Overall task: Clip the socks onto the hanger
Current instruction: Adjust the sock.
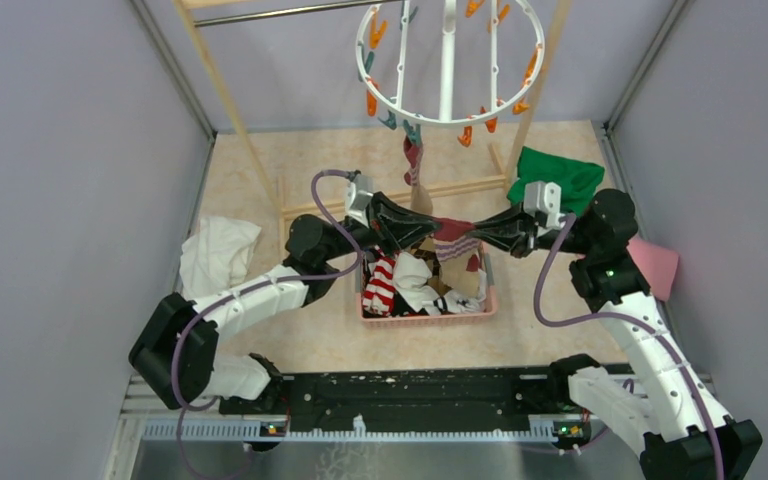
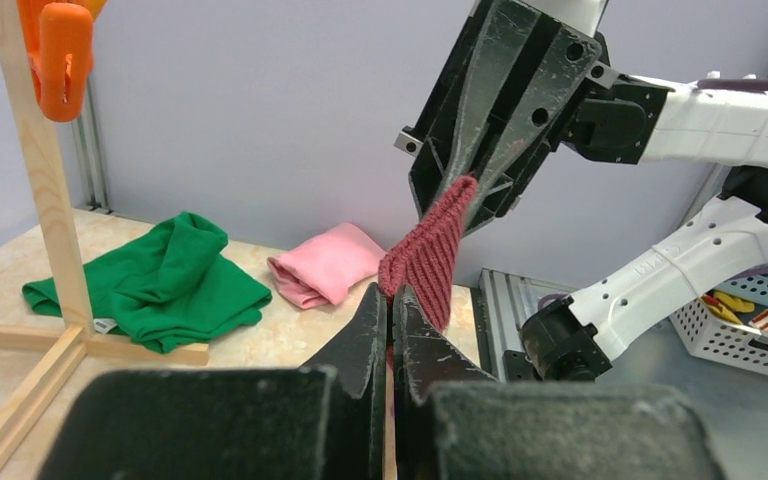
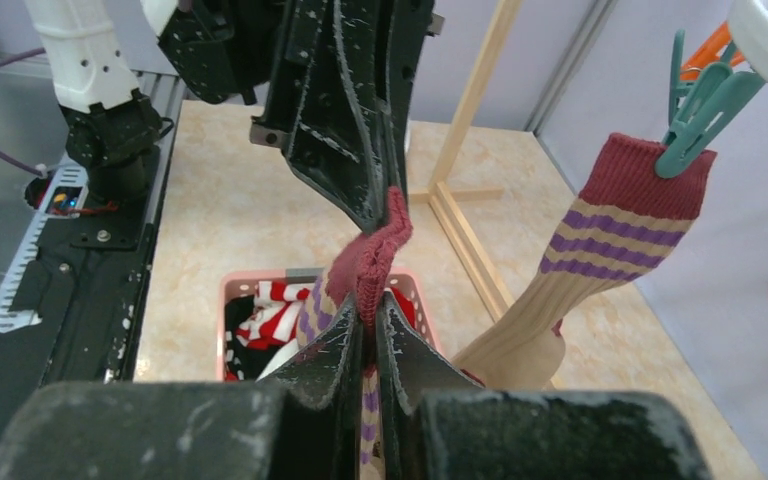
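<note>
A tan sock with purple stripes and a maroon cuff (image 1: 454, 236) is stretched between both grippers above the pink basket (image 1: 428, 317). My left gripper (image 1: 429, 231) is shut on one edge of the cuff (image 2: 432, 250). My right gripper (image 1: 481, 237) is shut on the opposite edge (image 3: 378, 255). In the left wrist view the left fingertips (image 2: 393, 302) pinch the ribbed cuff. A matching sock (image 3: 600, 235) hangs from a teal peg (image 3: 695, 105) on the round white hanger (image 1: 449, 62). More socks (image 1: 400, 282), red-and-white striped among them, lie in the basket.
A green cloth (image 1: 560, 175) and a pink cloth (image 1: 655, 265) lie at the right, a white cloth (image 1: 218, 255) at the left. The wooden rack frame (image 1: 228, 100) stands behind the basket, its base bar (image 1: 380, 200) just beyond the grippers.
</note>
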`<state>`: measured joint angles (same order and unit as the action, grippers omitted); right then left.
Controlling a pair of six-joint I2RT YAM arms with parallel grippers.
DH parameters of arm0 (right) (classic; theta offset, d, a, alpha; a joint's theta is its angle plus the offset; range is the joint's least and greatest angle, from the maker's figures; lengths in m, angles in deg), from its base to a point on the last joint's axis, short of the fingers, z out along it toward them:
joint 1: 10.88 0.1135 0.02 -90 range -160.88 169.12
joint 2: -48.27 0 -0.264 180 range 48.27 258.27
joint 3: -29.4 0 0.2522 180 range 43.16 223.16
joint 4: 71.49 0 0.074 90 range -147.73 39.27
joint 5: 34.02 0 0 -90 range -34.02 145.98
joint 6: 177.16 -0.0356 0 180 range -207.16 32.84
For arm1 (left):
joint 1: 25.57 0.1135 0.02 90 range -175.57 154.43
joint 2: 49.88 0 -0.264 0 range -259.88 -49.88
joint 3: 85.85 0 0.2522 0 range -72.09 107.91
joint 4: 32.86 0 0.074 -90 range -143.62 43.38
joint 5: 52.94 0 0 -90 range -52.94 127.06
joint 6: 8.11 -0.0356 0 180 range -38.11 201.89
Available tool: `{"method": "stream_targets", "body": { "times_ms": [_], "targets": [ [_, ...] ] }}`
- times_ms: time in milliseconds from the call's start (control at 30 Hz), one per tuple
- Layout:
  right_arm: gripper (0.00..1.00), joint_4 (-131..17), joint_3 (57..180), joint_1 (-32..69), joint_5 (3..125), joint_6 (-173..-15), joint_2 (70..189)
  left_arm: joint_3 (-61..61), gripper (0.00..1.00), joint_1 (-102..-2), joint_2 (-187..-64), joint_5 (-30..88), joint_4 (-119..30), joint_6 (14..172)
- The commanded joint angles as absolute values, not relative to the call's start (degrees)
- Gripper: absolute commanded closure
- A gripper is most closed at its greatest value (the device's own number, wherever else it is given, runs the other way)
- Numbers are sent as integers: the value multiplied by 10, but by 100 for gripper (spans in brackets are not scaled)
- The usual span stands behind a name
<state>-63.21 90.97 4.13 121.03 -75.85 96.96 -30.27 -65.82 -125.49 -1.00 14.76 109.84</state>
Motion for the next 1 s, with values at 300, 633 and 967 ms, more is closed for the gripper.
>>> {"method": "stream_targets", "body": {
  "times_ms": [300, 633, 967],
  "targets": [
    [100, -655, 914, 45, 1202, -785, 958, -255, 83, -656, -1270, 80, 157, 1163],
    [100, -690, 921, 8, 1160, -842, 962, -268, 38, -655, -1210, 141, 98, 1145],
    [100, -646, 964, -11, 1112, -802, 989, -311, 18, -655, -1164, 120, 97, 1075]
  ]
}}
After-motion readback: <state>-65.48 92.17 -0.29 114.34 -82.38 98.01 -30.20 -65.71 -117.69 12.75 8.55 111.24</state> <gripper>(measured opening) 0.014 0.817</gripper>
